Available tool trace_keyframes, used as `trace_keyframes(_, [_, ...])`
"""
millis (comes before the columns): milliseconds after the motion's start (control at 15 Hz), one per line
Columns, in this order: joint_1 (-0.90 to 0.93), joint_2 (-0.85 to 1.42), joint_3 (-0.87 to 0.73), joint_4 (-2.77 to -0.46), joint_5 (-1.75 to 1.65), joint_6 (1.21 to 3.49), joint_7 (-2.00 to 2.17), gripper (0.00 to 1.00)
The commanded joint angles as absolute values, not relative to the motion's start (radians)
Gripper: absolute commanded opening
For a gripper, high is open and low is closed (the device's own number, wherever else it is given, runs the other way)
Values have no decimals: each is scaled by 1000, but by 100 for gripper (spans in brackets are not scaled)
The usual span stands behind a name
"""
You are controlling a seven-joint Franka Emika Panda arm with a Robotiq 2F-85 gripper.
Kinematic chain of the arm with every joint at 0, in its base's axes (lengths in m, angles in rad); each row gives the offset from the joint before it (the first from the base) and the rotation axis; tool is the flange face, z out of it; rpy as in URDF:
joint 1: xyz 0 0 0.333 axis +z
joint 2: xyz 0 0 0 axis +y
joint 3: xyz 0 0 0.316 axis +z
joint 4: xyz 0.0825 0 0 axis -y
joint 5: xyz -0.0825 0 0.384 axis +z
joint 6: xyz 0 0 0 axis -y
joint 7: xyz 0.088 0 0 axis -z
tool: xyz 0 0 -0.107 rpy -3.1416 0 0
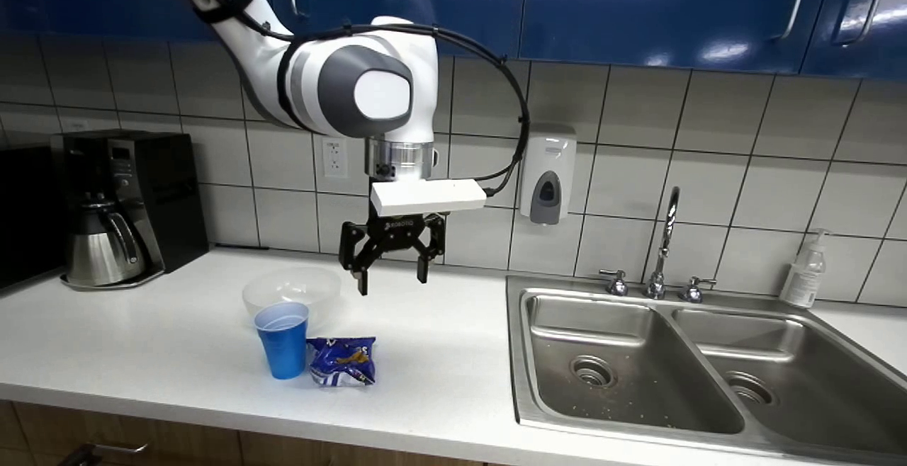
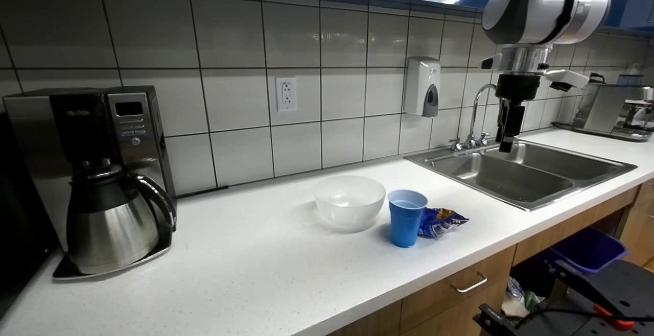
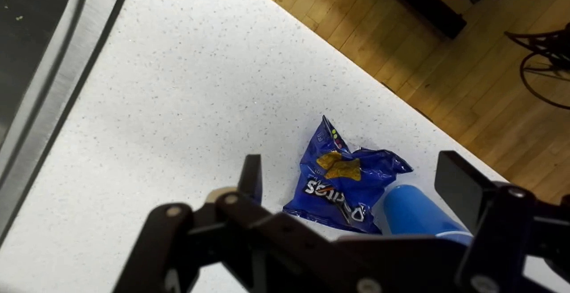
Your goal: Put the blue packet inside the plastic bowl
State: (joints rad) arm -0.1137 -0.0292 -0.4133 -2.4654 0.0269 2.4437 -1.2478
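The blue packet (image 1: 341,363), a crinkly chip bag with white lettering, lies on the counter just beside the blue cup. It also shows in an exterior view (image 2: 439,222) and in the wrist view (image 3: 340,181). The plastic bowl (image 1: 297,283) is translucent and whitish and stands behind the cup; it also shows in an exterior view (image 2: 350,203) and looks empty. It is out of the wrist view. My gripper (image 1: 392,280) is open and empty, well above the counter. In the wrist view the gripper (image 3: 352,179) has the packet and part of the cup showing between its fingers.
The upright blue cup (image 2: 405,223) stands between the bowl and the packet, close to both. A steel double sink (image 1: 524,353) lies on one side. A coffee maker with a steel pot (image 2: 110,229) stands at the other end. The counter's front edge is near the packet.
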Motion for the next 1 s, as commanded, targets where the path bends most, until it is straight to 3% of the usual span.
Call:
trace_keyframes(0, [-165, 70, -343, -2389, 48, 2474, -1301, 100])
trace_keyframes(933, [-244, 225, -184, -2323, 39, 2584, -1314, 100])
